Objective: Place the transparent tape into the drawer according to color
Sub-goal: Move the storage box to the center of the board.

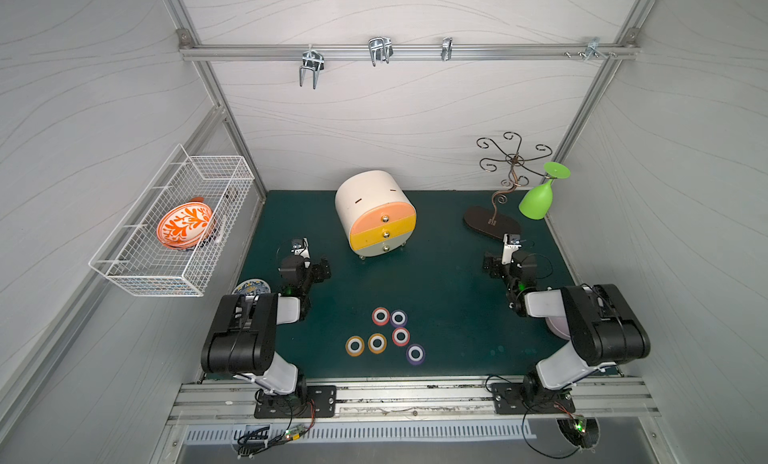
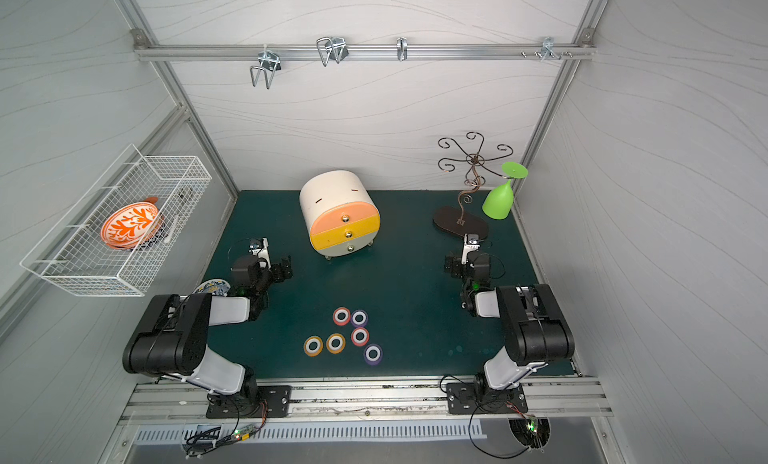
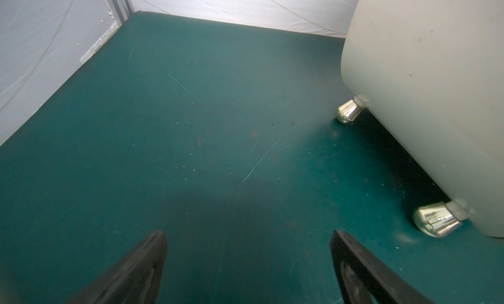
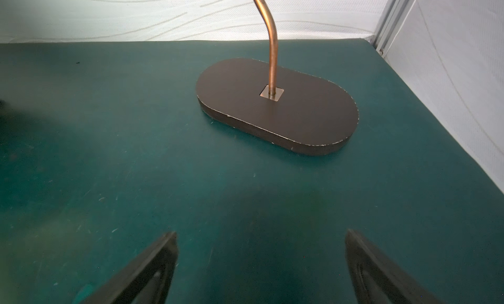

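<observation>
Tape rolls (image 1: 401,336), six, flat in a tight cluster on the green mat (image 1: 436,274) between my arms, well short of the cabinet (image 1: 365,195): two red rolls (image 1: 380,316), two purple rolls (image 1: 415,353), two orange rolls (image 1: 354,346), glossy, white cores, dark holes. Three drawers (image 1: 384,233), all shut. My left gripper (image 3: 248,234) and right gripper (image 4: 261,234) gape wide, empty.

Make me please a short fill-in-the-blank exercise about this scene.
The mat holds ____ tape rolls.
The cabinet has ____ drawers.
The glass hanging from the stand is ____ in colour.
The left gripper holds ____.
Missing words: six; three; green; nothing.
</observation>
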You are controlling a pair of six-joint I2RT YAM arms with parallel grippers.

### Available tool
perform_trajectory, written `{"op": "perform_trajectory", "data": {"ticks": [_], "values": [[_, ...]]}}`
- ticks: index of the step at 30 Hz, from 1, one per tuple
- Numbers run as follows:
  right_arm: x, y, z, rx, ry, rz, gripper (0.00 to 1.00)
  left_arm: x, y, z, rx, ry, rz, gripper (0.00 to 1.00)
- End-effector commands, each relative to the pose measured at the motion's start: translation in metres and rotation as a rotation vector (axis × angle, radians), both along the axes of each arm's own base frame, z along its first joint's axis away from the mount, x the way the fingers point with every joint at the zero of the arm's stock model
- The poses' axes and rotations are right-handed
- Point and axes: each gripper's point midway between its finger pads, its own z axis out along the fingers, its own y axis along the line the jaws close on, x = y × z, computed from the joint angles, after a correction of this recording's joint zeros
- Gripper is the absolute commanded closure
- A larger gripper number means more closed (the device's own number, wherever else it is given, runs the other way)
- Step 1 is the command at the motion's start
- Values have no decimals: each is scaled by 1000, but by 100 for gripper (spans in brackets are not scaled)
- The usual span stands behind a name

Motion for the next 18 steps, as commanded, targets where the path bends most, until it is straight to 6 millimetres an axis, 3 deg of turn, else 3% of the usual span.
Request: {"op": "perform_trajectory", "data": {"ticks": [1, 7, 18], "values": [[3, 14, 22, -66, 31, 39, 1, 11, 5, 34, 15, -48, 32, 3], [-2, 36, 36, -73, 95, 70, 1, 4, 12, 63, -9, 2, 89, 2], [-19, 86, 94, 84, 139, 272, 1, 18, -15, 134, -111, -32, -58, 3]]}}
